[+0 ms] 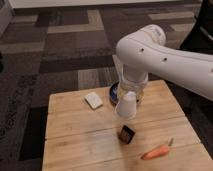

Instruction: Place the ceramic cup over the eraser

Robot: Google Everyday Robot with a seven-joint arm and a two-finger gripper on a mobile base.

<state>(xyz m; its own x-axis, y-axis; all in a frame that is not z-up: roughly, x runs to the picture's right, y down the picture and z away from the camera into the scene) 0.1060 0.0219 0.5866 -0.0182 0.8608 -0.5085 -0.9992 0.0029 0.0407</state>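
Note:
The white ceramic cup (127, 105) hangs upside down, mouth downward, from my gripper (131, 94), which grips it from above and holds it off the wooden table (70, 132). The black eraser (126, 134) with a brownish edge stands on the table just below and slightly in front of the cup, apart from it. My white arm (165, 55) reaches in from the right and hides the gripper's upper part.
A dark blue bowl (115, 92) sits behind the cup, mostly hidden by the arm. A flat white block (93, 100) lies to the left. A carrot (156, 152) lies near the front right edge. Carpet surrounds the table.

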